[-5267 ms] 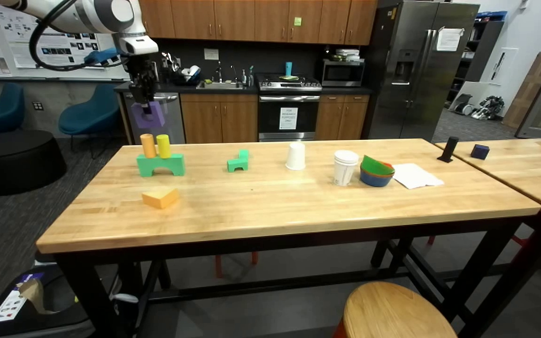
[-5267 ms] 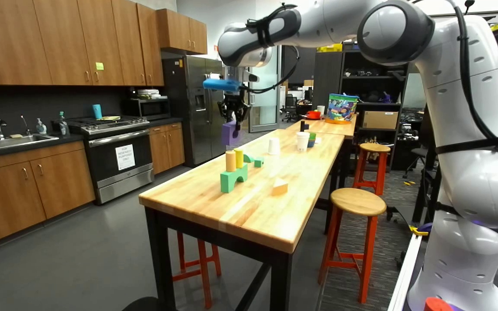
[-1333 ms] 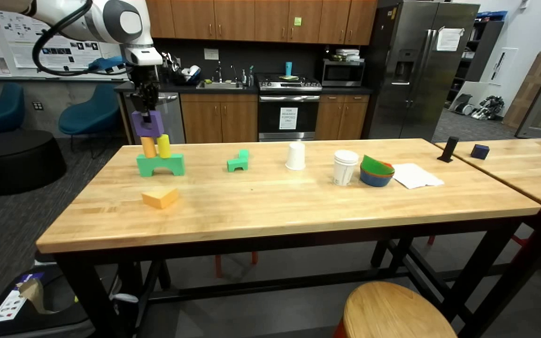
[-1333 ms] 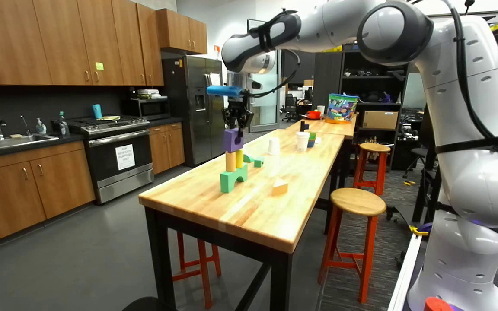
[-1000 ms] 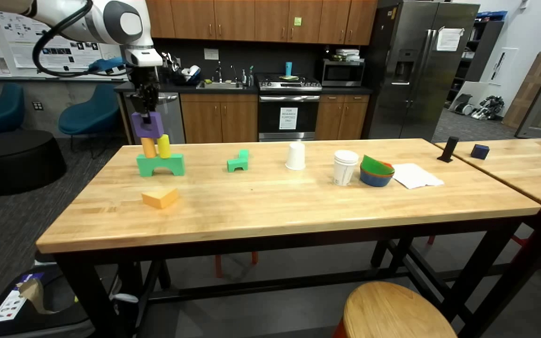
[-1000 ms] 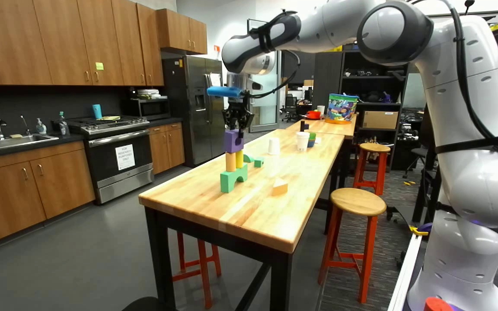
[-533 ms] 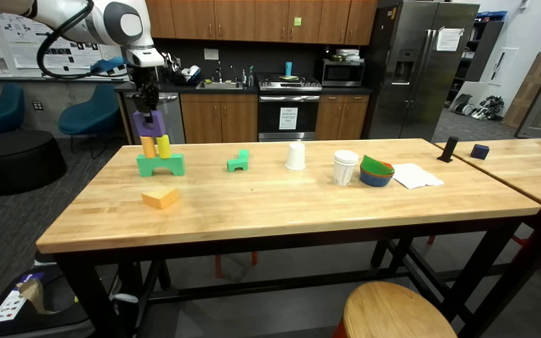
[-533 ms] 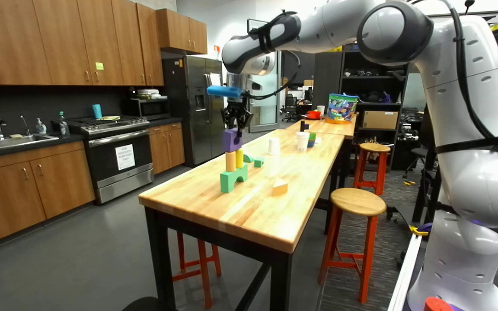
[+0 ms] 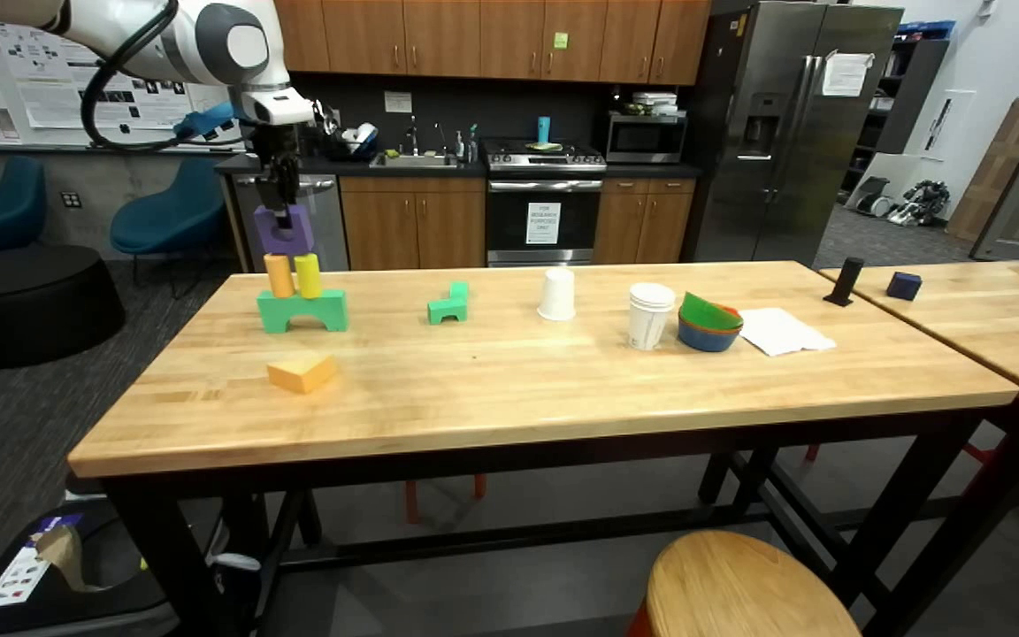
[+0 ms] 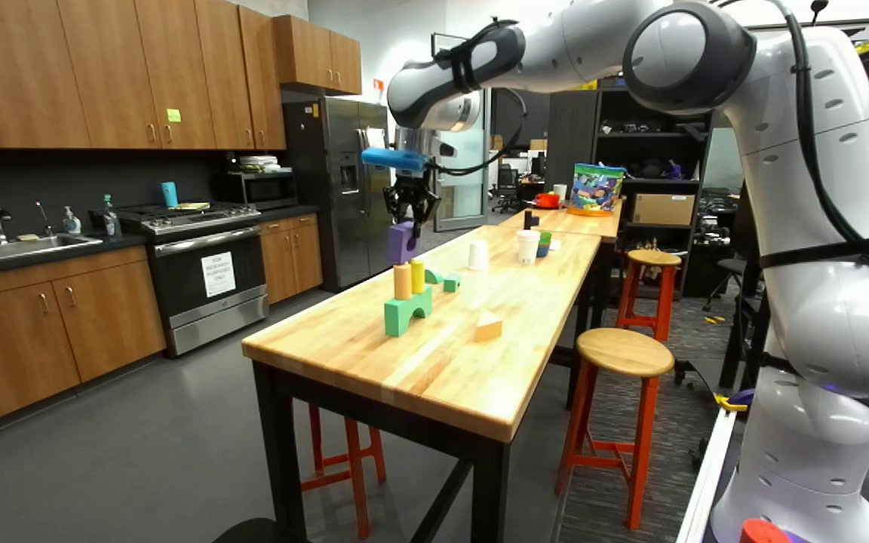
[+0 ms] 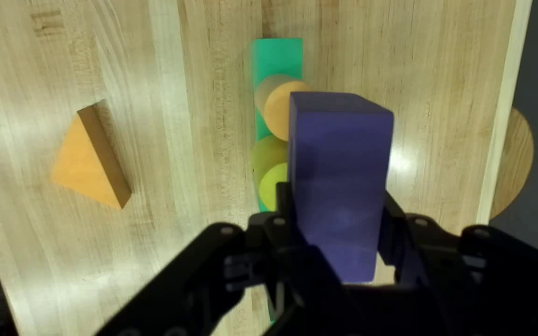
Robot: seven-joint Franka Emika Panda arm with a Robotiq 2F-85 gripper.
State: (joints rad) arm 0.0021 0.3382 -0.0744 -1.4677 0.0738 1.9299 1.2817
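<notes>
My gripper (image 11: 336, 200) is shut on a purple block (image 11: 343, 154) with a notch, a dark finger against each side. In both exterior views the purple block (image 9: 300, 237) hangs just over two upright cylinders, an orange one (image 9: 279, 276) and a yellow one (image 9: 307, 276). Both stand on a green arch block (image 9: 303, 305) on the table. From the wrist view the block appears offset to the right of the orange cylinder (image 11: 284, 109) and yellow cylinder (image 11: 271, 186), covering parts of them. A thin gap seems to separate block and cylinders; contact is hard to judge.
An orange triangular block (image 9: 302, 375) lies beside the stack. Small green blocks (image 9: 448, 310), an upturned white cup (image 9: 557, 295), stacked paper cups (image 9: 651, 317), nested bowls (image 9: 708, 334) and a white sheet (image 9: 779, 332) are farther along. The table edge (image 11: 502, 112) runs near the stack.
The purple block came down to the cylinders' tops over the last several seconds. In the last second it has risen slightly and shifted sideways, still held. The stack has not moved.
</notes>
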